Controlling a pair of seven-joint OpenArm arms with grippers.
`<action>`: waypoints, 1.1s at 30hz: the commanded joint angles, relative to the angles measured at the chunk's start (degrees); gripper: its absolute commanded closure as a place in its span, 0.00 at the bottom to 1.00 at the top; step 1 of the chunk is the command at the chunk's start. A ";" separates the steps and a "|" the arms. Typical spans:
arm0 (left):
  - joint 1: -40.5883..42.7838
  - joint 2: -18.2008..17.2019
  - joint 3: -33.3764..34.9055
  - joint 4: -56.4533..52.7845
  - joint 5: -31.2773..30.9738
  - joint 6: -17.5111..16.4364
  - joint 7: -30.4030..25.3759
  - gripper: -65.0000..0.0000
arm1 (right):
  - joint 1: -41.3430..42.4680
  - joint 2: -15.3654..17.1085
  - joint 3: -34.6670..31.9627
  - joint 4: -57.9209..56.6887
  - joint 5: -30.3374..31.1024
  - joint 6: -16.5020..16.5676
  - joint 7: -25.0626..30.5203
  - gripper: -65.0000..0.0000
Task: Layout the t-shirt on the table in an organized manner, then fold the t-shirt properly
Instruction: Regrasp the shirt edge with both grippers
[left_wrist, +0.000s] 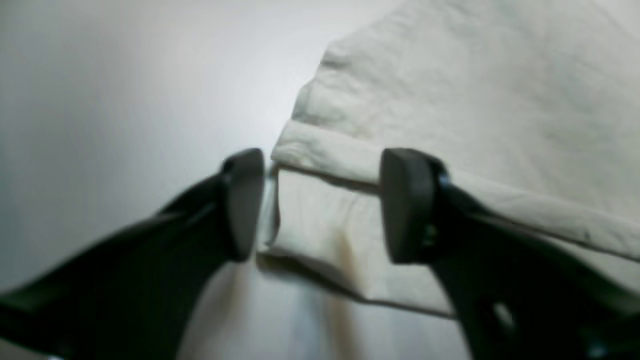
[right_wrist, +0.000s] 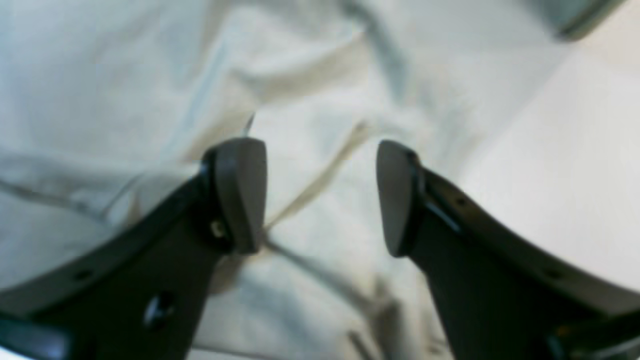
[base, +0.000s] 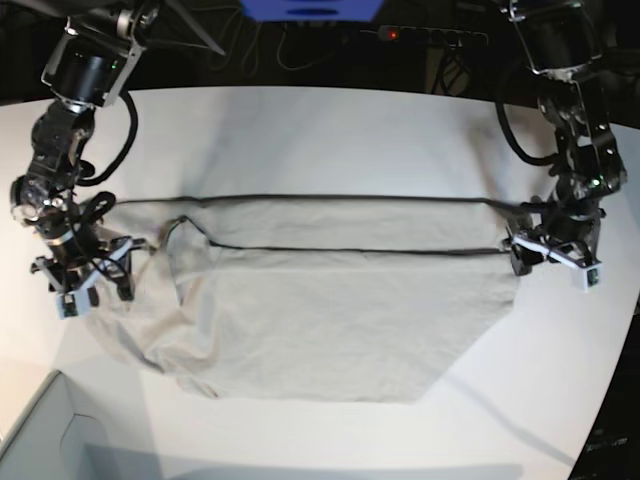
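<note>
Left gripper (left_wrist: 320, 205) first: its jaws stand wide apart, one pad on each side of a folded corner of the shirt (left_wrist: 450, 100), and neither pad is pressing the cloth. Nothing is gripped there. The fold's rolled edge runs across between the pads, with bare table (left_wrist: 125, 90) off to one side.

Over to the right gripper (right_wrist: 320, 195): jaws spread wide here too, hanging over rumpled cloth, a crease running between the pads. It has hold of nothing.

From the base view, the left gripper (base: 550, 255) sits at the shirt's end nearer the table's right edge, and the right gripper (base: 85, 275) sits at the end nearer the left edge, beside a sleeve. The shirt (base: 320, 320) lies stretched long across the middle of the table (base: 330, 130), between the two arms. Its far part is folded toward the near side, so two dark straight lines run almost the whole span from one gripper to the other. The near hem is uneven, sagging at the left, angled at the right. A pale box (base: 50, 440) sits at the table's near left corner.
</note>
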 joint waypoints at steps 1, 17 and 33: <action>-0.96 -0.97 -0.45 2.55 -0.61 -0.13 -1.00 0.37 | 0.76 0.70 1.11 2.24 0.75 0.28 1.39 0.44; 1.15 1.41 -3.26 -8.79 -0.61 -0.13 -3.81 0.34 | -11.90 -2.02 3.22 9.62 0.93 0.28 1.91 0.43; -0.34 1.23 -3.26 -17.06 -0.61 -0.13 -5.22 0.52 | -6.80 3.17 7.97 -3.04 0.84 0.28 2.00 0.43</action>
